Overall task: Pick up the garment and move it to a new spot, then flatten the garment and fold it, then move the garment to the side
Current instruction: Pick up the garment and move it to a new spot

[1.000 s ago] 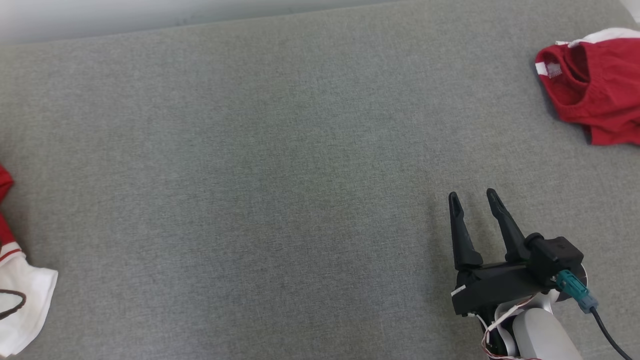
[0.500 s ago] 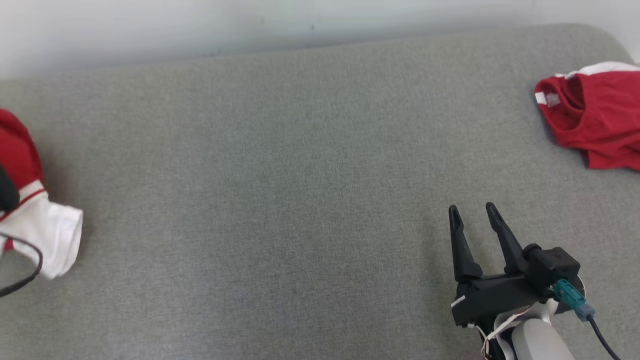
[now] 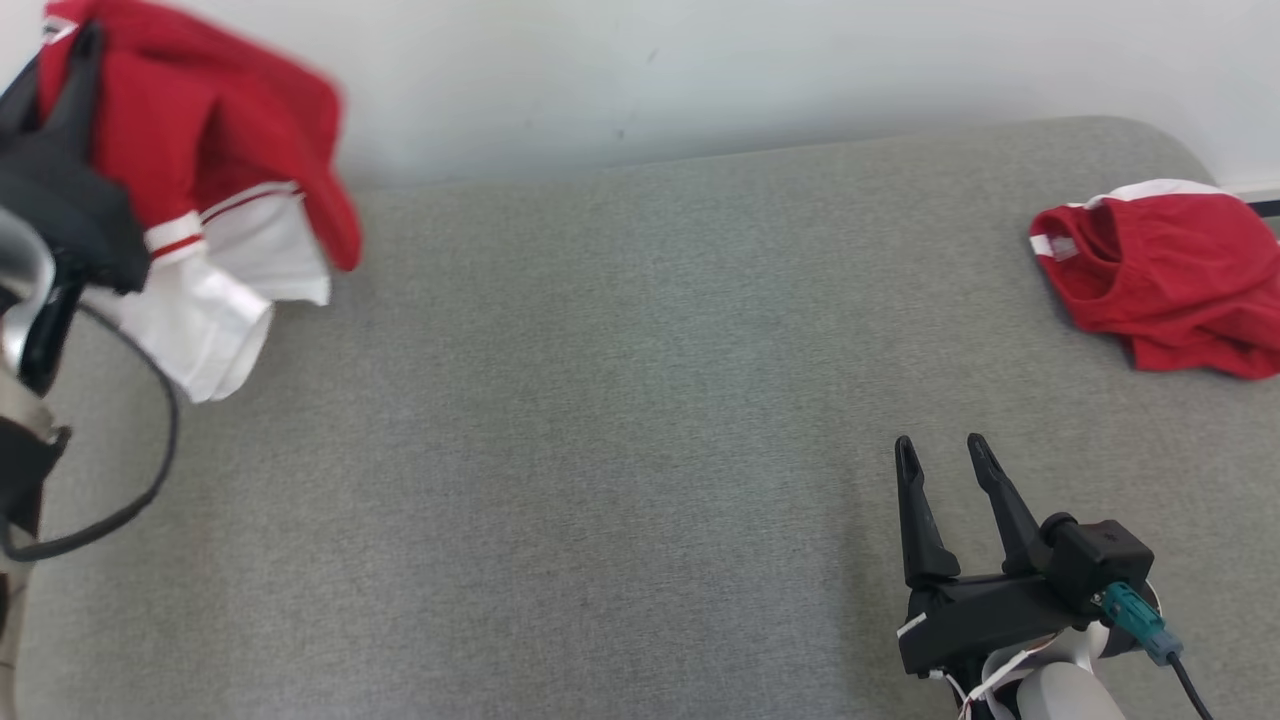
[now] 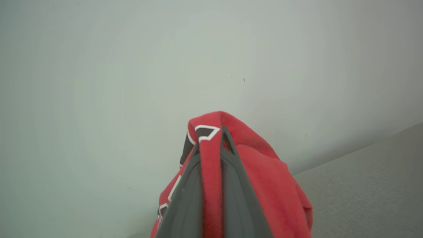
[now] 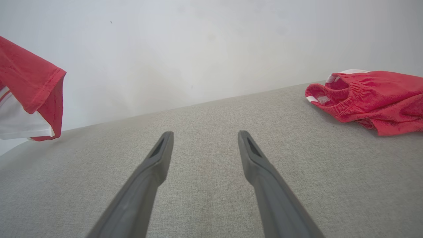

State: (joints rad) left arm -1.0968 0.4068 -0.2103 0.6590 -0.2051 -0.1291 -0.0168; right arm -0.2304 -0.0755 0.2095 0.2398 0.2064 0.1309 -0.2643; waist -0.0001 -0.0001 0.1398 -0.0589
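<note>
Garment [image 3: 215, 140] now higher, clamped in left gripper [image 4: 211, 139]; right gripper [image 3: 938, 450] spread apart as before.

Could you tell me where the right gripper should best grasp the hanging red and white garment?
Probably the white sleeve, from the robot's right: it dangles free at the garment's lower edge, while the left gripper pinches the red top.

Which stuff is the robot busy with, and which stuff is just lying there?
In the job:
- red-and-white cloth shirt, hanging in the air
- left gripper, clamped on the shirt
- right gripper, open and empty above the grey fabric surface

Just lying about:
- crumpled red cloth shorts with white trim, at the surface's far right
</note>
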